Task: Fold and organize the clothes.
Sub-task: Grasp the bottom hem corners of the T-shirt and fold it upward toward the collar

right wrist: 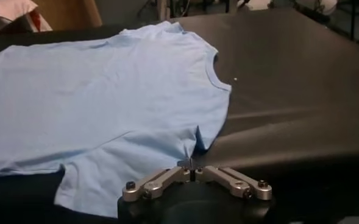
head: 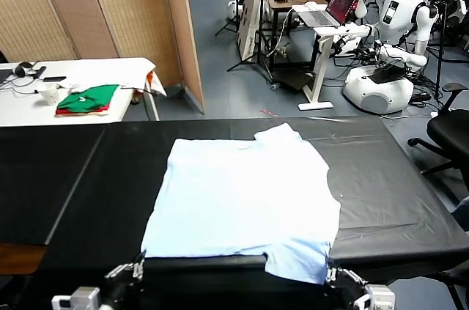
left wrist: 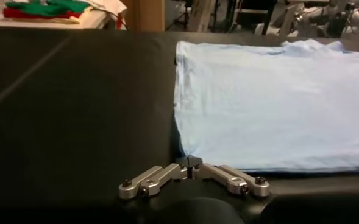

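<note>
Now, with the T-shirt (head: pixel 242 200) flat at centre frame on the black table (head: pixel 381 178), left hand (left wrist: pixel 191 171) and right hand (right wrist: pixel 192 169) are clamped on its near edge; judged best to lift both evenly.

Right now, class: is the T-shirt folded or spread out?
Spread out. The T-shirt lies flat in one layer on the black table, collar and both sleeves showing, one sleeve hanging over the near edge.

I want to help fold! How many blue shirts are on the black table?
1. The light-blue T-shirt lies flat in the middle of the black table, its near edge at the robot's side. Nothing suggests another is hidden beneath, though I cannot be sure.
</note>
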`<act>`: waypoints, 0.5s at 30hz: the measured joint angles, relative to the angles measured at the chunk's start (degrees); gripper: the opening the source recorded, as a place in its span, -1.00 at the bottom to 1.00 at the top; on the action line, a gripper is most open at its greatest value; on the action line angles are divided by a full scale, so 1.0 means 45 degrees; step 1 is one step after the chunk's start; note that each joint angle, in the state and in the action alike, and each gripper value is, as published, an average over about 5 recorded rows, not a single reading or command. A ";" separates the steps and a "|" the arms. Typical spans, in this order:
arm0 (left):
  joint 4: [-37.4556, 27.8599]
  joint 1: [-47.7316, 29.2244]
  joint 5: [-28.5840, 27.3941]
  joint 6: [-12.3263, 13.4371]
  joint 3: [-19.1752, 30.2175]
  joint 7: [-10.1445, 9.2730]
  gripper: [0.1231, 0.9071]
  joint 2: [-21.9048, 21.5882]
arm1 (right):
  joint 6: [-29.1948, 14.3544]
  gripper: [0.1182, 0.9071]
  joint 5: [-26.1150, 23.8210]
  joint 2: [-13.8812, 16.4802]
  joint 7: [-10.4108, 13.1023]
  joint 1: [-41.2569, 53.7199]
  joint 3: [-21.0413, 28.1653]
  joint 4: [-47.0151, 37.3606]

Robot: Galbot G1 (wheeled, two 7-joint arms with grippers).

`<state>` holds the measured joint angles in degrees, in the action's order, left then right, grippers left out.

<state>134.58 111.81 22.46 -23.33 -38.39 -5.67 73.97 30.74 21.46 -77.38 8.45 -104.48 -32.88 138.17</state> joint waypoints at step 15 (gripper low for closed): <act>-0.1482 -0.2853 0.0077 0.1733 0.0629 0.0149 -0.94 0.1050 | -0.1801 -0.94 0.0901 0.0971 -0.0364 0.4168 0.0401 -0.3692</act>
<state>127.91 98.97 22.81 -15.53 -35.56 -5.00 78.69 22.63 25.52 -73.01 6.81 -85.73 -31.07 121.56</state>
